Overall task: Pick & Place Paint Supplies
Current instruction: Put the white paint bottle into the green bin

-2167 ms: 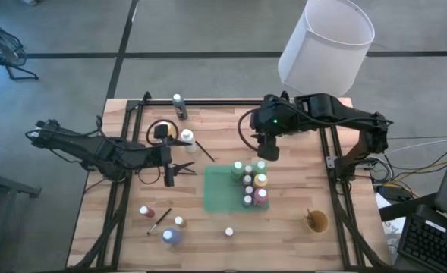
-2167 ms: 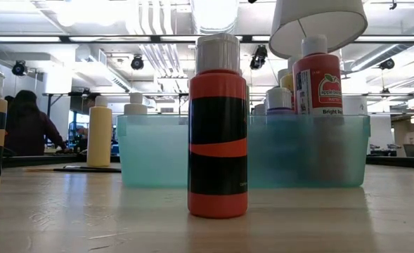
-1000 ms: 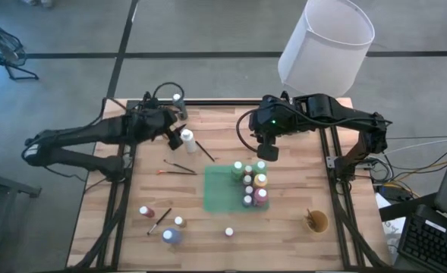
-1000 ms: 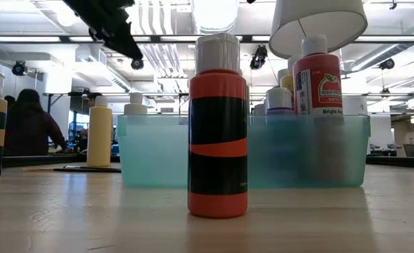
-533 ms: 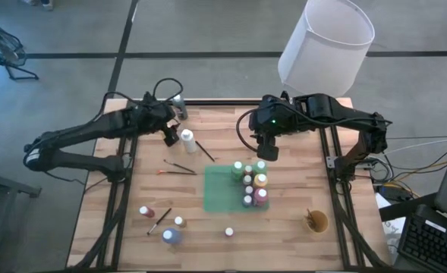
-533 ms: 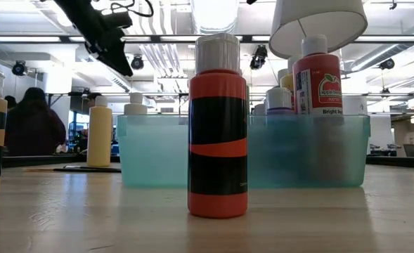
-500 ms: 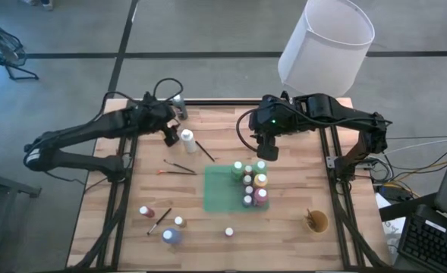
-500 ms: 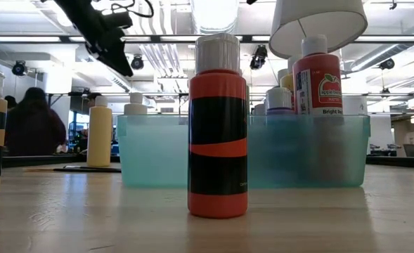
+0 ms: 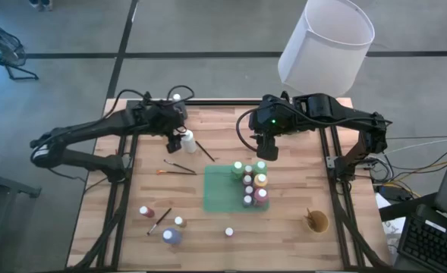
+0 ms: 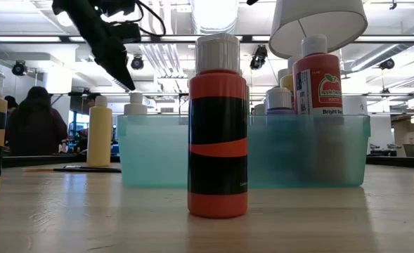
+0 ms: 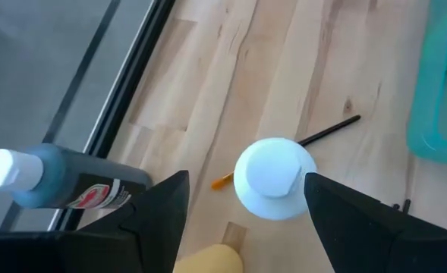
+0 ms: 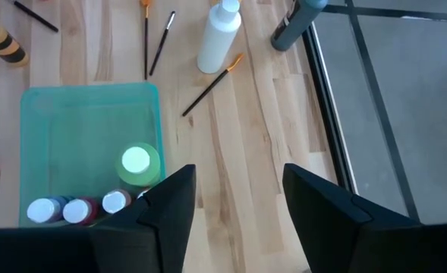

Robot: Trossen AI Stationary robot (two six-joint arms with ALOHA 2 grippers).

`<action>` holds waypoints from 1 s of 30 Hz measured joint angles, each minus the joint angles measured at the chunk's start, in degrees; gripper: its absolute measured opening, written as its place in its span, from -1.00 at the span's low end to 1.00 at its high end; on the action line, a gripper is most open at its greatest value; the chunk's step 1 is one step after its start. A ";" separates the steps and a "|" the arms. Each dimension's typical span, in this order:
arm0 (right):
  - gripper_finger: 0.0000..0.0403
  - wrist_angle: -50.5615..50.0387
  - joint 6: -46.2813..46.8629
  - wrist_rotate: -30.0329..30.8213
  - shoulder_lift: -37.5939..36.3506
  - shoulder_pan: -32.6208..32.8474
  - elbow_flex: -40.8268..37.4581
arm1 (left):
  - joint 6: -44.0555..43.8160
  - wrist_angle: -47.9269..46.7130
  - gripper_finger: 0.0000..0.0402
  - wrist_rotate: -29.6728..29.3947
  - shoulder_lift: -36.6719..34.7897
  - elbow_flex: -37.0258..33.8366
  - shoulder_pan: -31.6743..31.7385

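Note:
A white bottle (image 9: 188, 142) stands upright on its base at the table's far left, next to a grey bottle (image 11: 52, 180). My left gripper (image 11: 246, 178) hangs open just above the white bottle, one finger on either side of its round cap (image 11: 274, 178), clear of it. My right gripper (image 12: 238, 173) is open and holds nothing, high over the far end of the teal bin (image 12: 86, 129). Several capped paint bottles (image 9: 253, 186) stand in the bin. Thin brushes (image 9: 179, 167) lie on the wood left of the bin.
Loose bottles (image 9: 170, 235) and a brush (image 9: 159, 220) sit near the front left. One small bottle (image 9: 228, 231) stands alone at the front middle. A tan cup (image 9: 316, 221) stands at the front right, and a white lampshade (image 9: 325, 45) hangs over the far right corner.
My left gripper has swung toward the table's far side and come down over the white bottle, tipping and turning as it went. Its fingers stay open. My right arm has kept still.

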 joint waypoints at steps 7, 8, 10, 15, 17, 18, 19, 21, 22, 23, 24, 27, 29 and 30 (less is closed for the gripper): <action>-0.09 -0.02 0.25 -0.02 0.02 0.00 0.00 | 0.91 -0.20 0.33 3.42 -1.10 -0.07 0.05; -0.11 -0.02 0.45 -0.02 0.02 0.00 0.00 | 1.16 -0.22 0.33 3.48 -1.02 -0.16 0.11; -0.13 -0.02 0.83 -0.04 0.02 -0.02 0.00 | 1.24 -0.06 0.33 3.45 -0.67 -0.23 0.37; -0.20 -0.07 0.81 -0.04 0.02 -0.02 0.00 | 1.26 0.95 0.33 4.56 0.52 -0.31 1.41; -0.22 -0.07 0.81 -0.04 0.02 -0.02 0.00 | 1.27 1.55 0.33 6.20 1.45 -0.31 2.03; -0.23 -0.07 0.81 -0.04 0.02 -0.02 0.00 | 1.25 1.78 0.33 6.81 2.04 -0.31 2.30; -0.24 -0.07 0.81 -0.04 0.02 -0.02 0.00 | 1.26 1.90 0.33 7.24 2.65 -0.31 2.52; -0.26 -0.09 0.80 -0.06 0.02 -0.02 0.00 | 1.26 1.96 0.33 7.45 4.10 -0.31 2.79; -0.27 -0.09 0.78 -0.04 0.02 -0.02 0.00 | 1.26 2.02 0.33 7.45 4.95 -0.31 2.92; -0.28 -0.09 0.71 -0.04 0.02 -0.02 0.00 | 1.26 2.29 0.33 7.52 5.83 -0.31 3.05; -0.29 -0.11 0.61 -0.04 0.02 -0.02 0.00 | 1.24 2.53 0.33 7.65 6.66 -0.31 3.13; -0.31 -0.13 0.59 -0.04 0.02 -0.02 0.00 | 1.58 3.55 0.33 8.13 8.41 -0.16 3.15; -0.33 -0.16 0.57 -0.04 0.02 -0.02 0.00 | 2.23 3.92 0.33 8.36 8.99 -0.11 3.15; -0.34 -0.20 0.57 -0.04 0.02 -0.02 -0.02 | 2.30 3.96 0.33 8.62 9.05 -0.09 3.15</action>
